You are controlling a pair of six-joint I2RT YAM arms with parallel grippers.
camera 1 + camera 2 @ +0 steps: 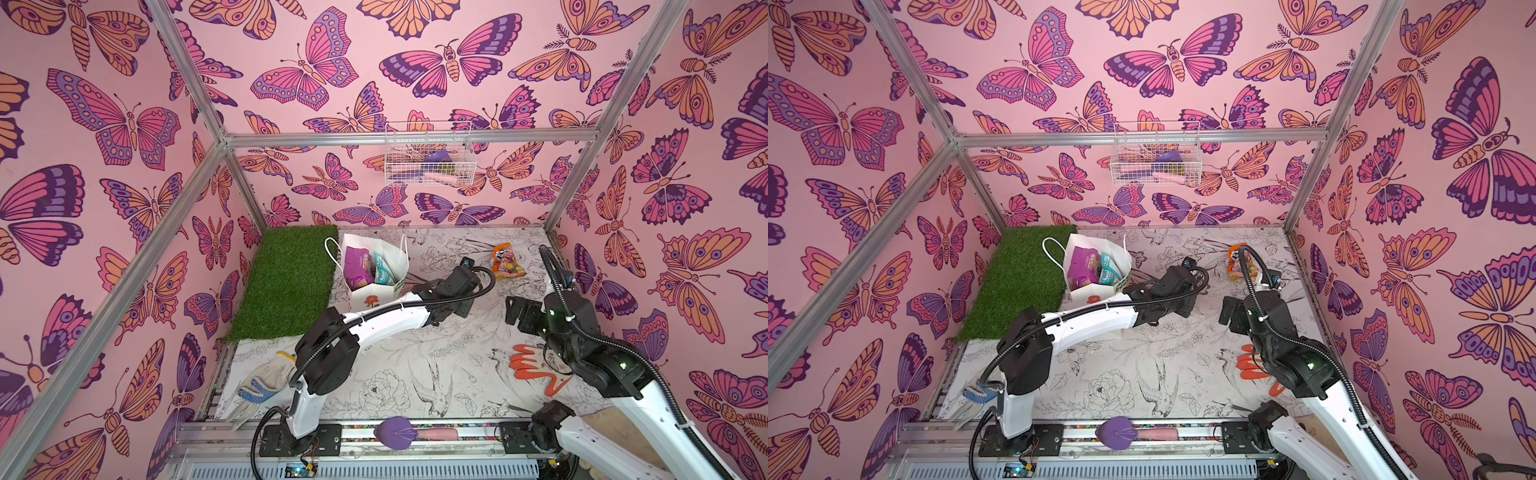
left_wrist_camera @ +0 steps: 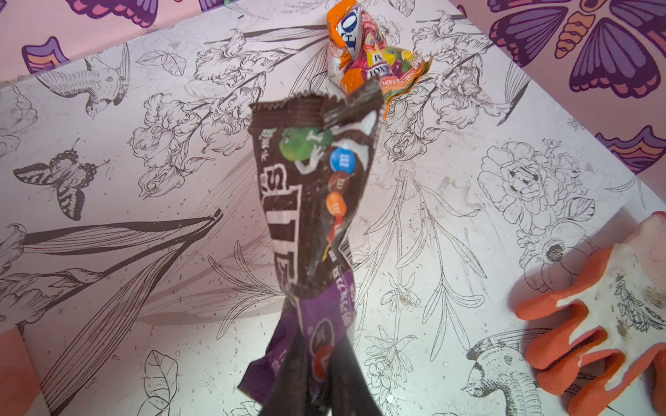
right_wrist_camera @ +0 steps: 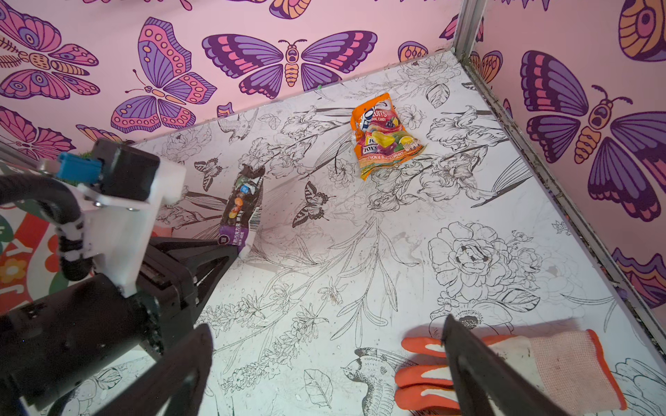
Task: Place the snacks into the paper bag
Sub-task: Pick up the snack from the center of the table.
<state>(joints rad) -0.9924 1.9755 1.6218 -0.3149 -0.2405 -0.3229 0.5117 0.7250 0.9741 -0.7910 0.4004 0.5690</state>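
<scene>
The brown wrapper (image 2: 313,201) hangs pinched at its purple end in my left gripper (image 2: 319,342), which is shut on it above the floor; the right wrist view also shows this wrapper (image 3: 241,209). The white paper bag (image 1: 370,301) stands upright beside the grass mat, just left of that wrist, with a purple packet (image 1: 357,266) and a teal packet (image 1: 382,268) inside. An orange packet (image 1: 507,264) lies on the floor near the back right. My right gripper (image 3: 324,335) hovers open and empty, in front of the orange packet (image 3: 385,137).
A flat orange glove (image 1: 536,365) lies under the right arm. White knitted gloves (image 1: 262,378) lie at the front left. A green grass mat (image 1: 286,282) covers the back left. A wire basket (image 1: 428,158) hangs on the back wall. A purple object (image 1: 395,432) rests on the front rail.
</scene>
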